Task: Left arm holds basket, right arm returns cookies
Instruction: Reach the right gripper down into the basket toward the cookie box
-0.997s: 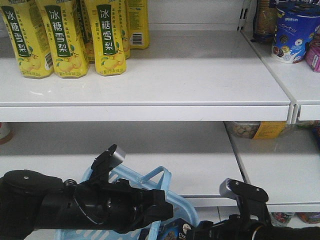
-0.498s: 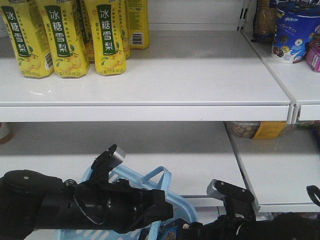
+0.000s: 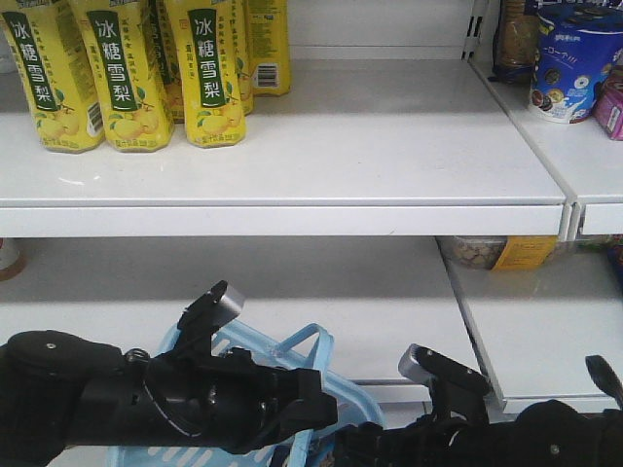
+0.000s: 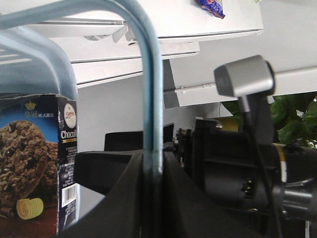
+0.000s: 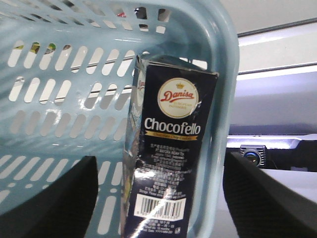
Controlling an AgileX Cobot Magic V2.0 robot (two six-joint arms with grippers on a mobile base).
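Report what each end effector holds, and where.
Left end effector grips the basket by a loop handle; right end effector is open, holding nothing.

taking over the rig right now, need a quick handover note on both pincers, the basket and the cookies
Left pincer: shut on a loop handle of the basket, holding it in front of the shelves.
Right pincer: open, one finger on each side of the cookies, not touching them.
Cookies: standing inside the basket, near its wall.
Done: basket held; right arm lined up on the box.
Left: close on the box, lift it out and set it on a shelf. Which spot it belongs in cannot be told from these views.
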